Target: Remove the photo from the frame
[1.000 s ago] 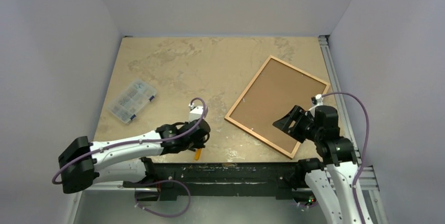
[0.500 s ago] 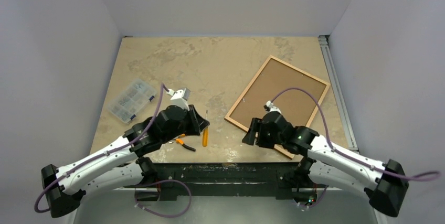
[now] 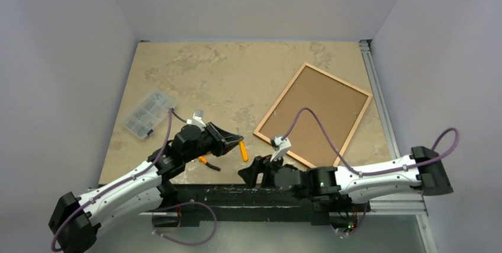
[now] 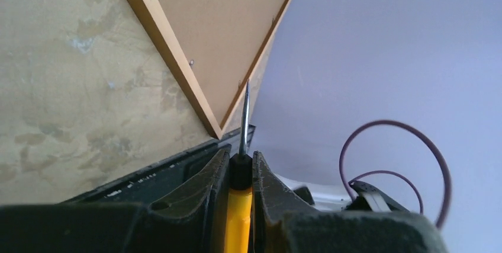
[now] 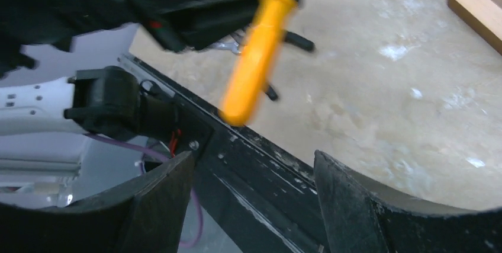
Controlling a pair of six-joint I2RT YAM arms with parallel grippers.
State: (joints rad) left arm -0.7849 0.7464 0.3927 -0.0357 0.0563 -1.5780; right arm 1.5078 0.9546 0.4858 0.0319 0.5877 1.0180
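Observation:
The frame [image 3: 269, 117] lies face down at the right of the table, its orange-brown moulding around the photo's plain brown board back [image 3: 319, 111]. The printed side is hidden. My left gripper [image 3: 234, 142] is shut on a yellow-handled screwdriver [image 3: 243, 151], left of the frame's near-left edge. In the left wrist view the jaws [image 4: 240, 158] clamp the screwdriver [image 4: 239, 217], whose shaft points toward the frame's corner [image 4: 177, 69]. My right gripper [image 3: 251, 173] is open and empty at the table's front edge; in the right wrist view [image 5: 253, 158] it is below the screwdriver handle [image 5: 257, 57].
Orange-handled pliers [image 3: 207, 162] lie on the table under the left arm. A clear plastic parts box [image 3: 148, 114] sits at the left. The black front rail [image 3: 237, 194] runs along the near edge. Grey walls close in on three sides.
My left gripper has moved right with the screwdriver, toward the frame. My right arm has swung left, from over the frame's near corner to the middle of the front edge.

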